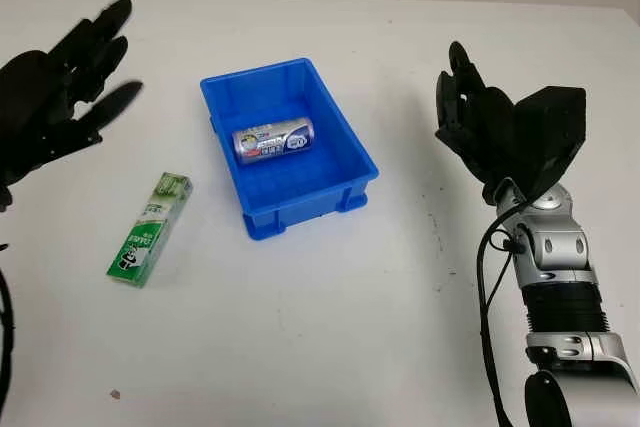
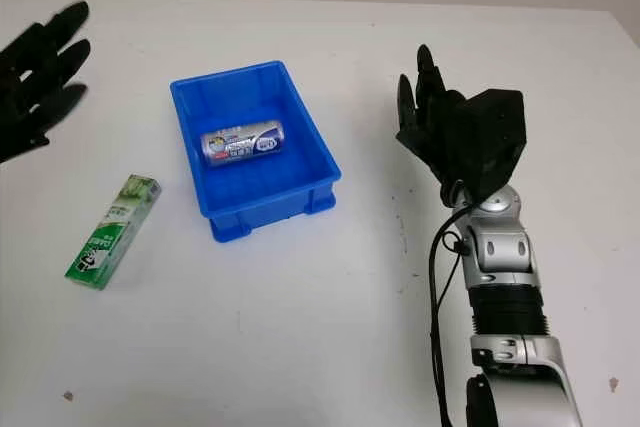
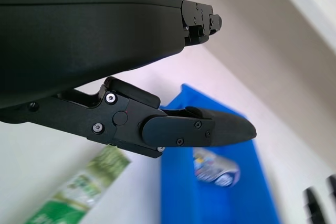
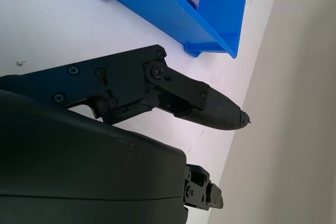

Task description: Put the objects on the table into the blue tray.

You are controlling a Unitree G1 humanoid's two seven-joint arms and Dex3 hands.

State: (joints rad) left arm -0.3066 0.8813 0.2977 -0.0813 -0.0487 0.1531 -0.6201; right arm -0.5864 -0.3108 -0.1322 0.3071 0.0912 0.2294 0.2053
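The blue tray (image 1: 352, 150) stands in the middle of the white table. Inside it a silver can (image 1: 273, 139) lies on its side. A green and white toothpaste box (image 1: 150, 228) lies flat on the table to the left of the tray. My left hand (image 1: 62, 84) hangs open above the table's left side, beyond the box and apart from it. Over the right side, well clear of the tray, my right hand (image 1: 478, 119) is raised and open. The left wrist view catches the box (image 3: 79, 192), the tray (image 3: 178, 198) and the can (image 3: 216, 169) under one of its fingers (image 3: 197, 129).
The white table (image 1: 330, 327) stretches wide in front of and to both sides of the tray. A small dark speck (image 1: 115, 394) lies near the front left. The right arm (image 1: 555, 287) with its black cable rises from the bottom right.
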